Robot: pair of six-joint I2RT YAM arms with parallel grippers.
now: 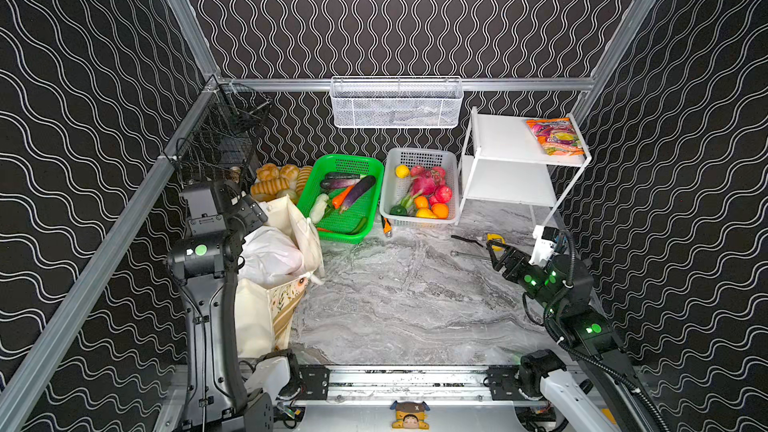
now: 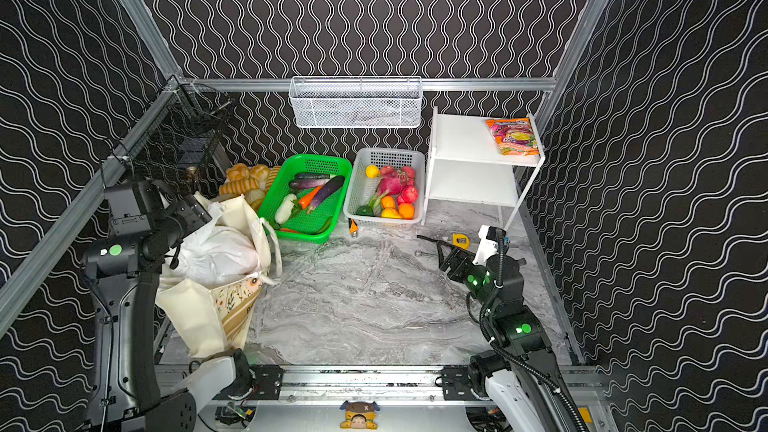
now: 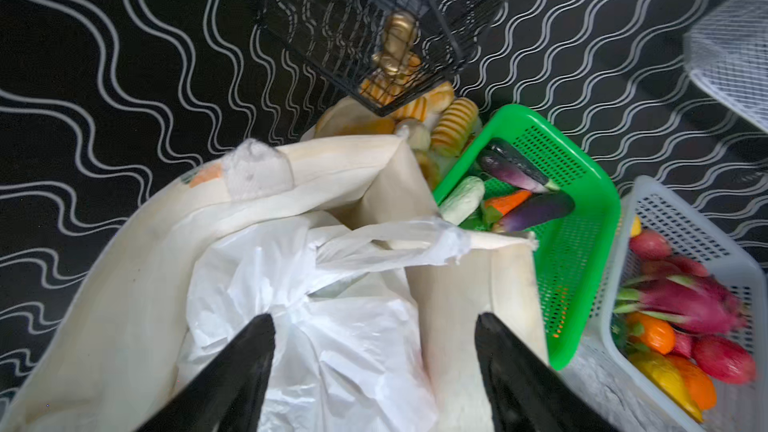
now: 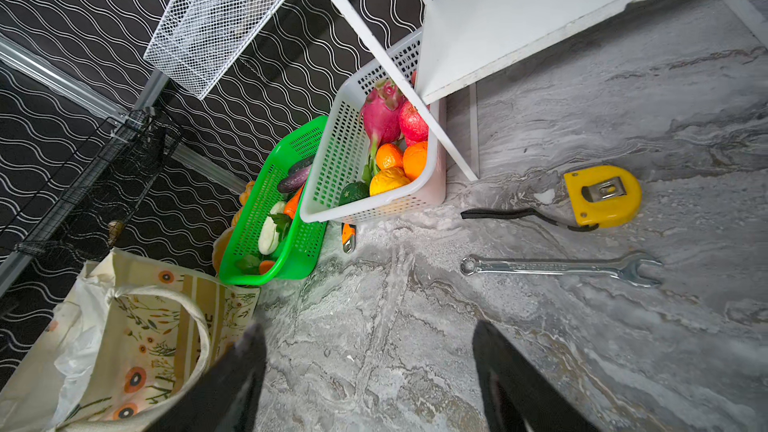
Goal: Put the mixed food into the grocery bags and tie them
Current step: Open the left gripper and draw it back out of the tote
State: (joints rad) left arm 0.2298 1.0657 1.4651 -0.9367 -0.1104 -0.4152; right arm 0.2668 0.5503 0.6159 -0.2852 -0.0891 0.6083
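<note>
Crinkly white plastic carrier bag (image 3: 340, 359) bunched inside floppy cream fabric tote (image 3: 124, 292), at the left of the veined grey marble tabletop (image 1: 415, 305). Left gripper (image 3: 374, 317) splayed, empty, above the plastic. Right gripper (image 4: 368, 326) splayed, empty, over the marble.

L claw (image 3: 374, 317), R claw (image 4: 368, 325): both agape.

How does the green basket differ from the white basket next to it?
The green basket holds vegetables, eggplants and a carrot; the white basket holds fruit, a dragon fruit and oranges. The green basket sits beside the tote, the white basket beside the shelf. Both are perforated plastic on the table.
</note>
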